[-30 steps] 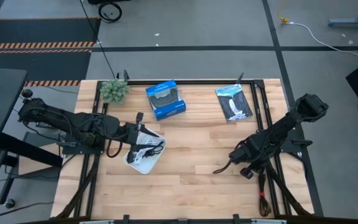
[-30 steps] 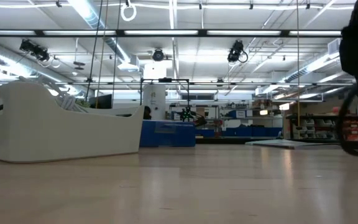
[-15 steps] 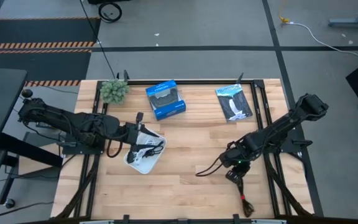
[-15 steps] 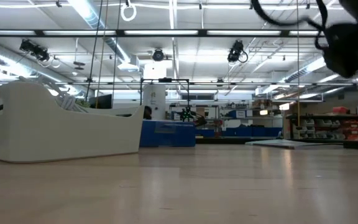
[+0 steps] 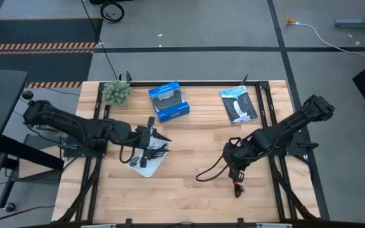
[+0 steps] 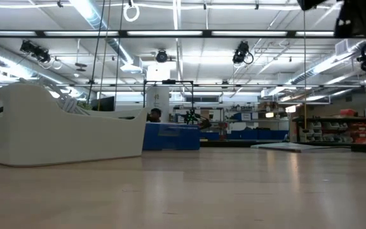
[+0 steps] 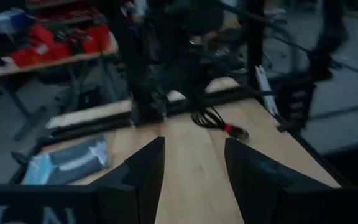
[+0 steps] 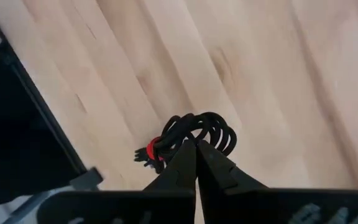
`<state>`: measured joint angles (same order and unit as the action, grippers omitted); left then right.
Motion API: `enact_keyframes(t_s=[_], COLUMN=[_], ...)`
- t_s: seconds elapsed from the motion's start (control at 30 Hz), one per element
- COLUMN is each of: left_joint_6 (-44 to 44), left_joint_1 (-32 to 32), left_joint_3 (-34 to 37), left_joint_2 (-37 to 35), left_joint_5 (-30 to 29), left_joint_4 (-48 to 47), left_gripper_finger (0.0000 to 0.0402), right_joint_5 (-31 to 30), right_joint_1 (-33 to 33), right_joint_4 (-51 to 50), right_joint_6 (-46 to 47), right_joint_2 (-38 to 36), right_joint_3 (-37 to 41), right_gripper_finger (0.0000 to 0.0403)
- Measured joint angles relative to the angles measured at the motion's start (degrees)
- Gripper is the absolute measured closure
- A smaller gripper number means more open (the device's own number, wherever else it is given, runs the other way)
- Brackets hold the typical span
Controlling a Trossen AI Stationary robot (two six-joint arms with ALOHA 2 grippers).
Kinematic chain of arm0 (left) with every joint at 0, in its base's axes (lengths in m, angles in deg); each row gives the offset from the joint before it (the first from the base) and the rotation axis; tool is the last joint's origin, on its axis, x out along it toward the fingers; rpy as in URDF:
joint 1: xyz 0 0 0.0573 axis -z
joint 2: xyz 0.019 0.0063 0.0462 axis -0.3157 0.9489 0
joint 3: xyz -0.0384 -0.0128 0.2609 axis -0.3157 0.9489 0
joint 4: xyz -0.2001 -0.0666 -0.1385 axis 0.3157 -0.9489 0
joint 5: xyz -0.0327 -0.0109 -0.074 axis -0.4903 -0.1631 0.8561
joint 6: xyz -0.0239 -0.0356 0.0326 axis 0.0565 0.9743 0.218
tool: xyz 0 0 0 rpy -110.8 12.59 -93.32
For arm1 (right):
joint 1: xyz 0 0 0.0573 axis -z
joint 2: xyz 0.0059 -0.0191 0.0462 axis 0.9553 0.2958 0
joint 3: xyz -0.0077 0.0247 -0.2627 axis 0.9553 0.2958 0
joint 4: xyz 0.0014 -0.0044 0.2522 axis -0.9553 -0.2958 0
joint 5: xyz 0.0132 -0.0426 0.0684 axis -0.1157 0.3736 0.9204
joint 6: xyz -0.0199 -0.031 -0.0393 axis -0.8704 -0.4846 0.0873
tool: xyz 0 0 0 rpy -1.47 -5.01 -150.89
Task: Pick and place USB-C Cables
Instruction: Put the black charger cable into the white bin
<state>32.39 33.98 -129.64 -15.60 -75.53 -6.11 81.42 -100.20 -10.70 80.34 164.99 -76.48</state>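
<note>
My right gripper (image 5: 231, 163) is over the table's middle right, shut on a black cable bundle (image 8: 199, 132) with a red tie (image 8: 156, 149). In the high view, its red-tied end (image 5: 236, 188) hangs toward the near edge and the gripper's own wire loops out left. My left gripper (image 5: 152, 136) is open above the white bin (image 5: 137, 166), which holds white and black cable bundles (image 5: 146, 152). In the left wrist view, its fingers (image 7: 148, 171) stand apart, with the red-tied cable (image 7: 221, 126) far ahead. I see no grey-blue cable. My right gripper pinches the black bundle's coiled loops (image 8: 194, 138) between its two fingertips, beside the red tie, coming from above and pointing down. The bundle hangs below the fingers. The low view shows none of it on the table top.
A blue box (image 5: 168, 101) and a flat black packet (image 5: 238, 104) lie near the far edge, and a small green plant (image 5: 116, 92) stands at the far left corner. The bin (image 6: 62, 127) stands left in the low view. Bare wood (image 5: 189, 152) lies between the grippers.
My right gripper has risen and travelled from the near right part of the table toward its middle and the bin, staying shut, with the red-tied cable carried along under it. My left gripper has shifted a little toward the right over the bin.
</note>
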Motion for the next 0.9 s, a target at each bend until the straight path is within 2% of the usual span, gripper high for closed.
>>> enact_keyframes(t_s=[0.17, 0.3, 0.4, 0.57, 0.67, 0.9], left_joint_6=[-0.02, 0.02, 1.31, 3.62, 5.35, 8.25], left_joint_1=[-0.83, -3.25, -4.92, -6.96, -8.04, -9.47], left_joint_3=[0.0, 0.0, 0.0, 0.02, 0.02, 0.02], left_joint_2=[4.92, 7.76, 9.97, 14.02, 16.41, 18.88], left_joint_5=[-4.82, -4.74, -1.73, 7.18, 8.84, 8.84], left_joint_4=[7.41, 12.23, 14.75, 18.72, 22.03, 25.89], left_gripper_finger=[0.0196, 0.0165, 0.0148, 0.0142, 0.0143, 0.0144], right_joint_5=[-4.89, -10.77, -16.24, -27.21, -32.3, -34.87], right_joint_1=[-0.35, -1.23, -2.5, -3.66, -3.51, -1.42], right_joint_4=[-1.71, -4.33, -6.38, -6.61, -4.2, 5.17], right_joint_6=[-3.72, -7.55, -11.27, -18.79, -23.97, -34.7], right_joint_2=[0.0, 0.0, 0.0, 0.0, -0.01, -0.02], right_joint_3=[-3.86, -7.57, -10.87, -15.47, -17.23, -19.04], right_gripper_finger=[0.04, 0.04, 0.04, 0.04, 0.04, 0.0399])
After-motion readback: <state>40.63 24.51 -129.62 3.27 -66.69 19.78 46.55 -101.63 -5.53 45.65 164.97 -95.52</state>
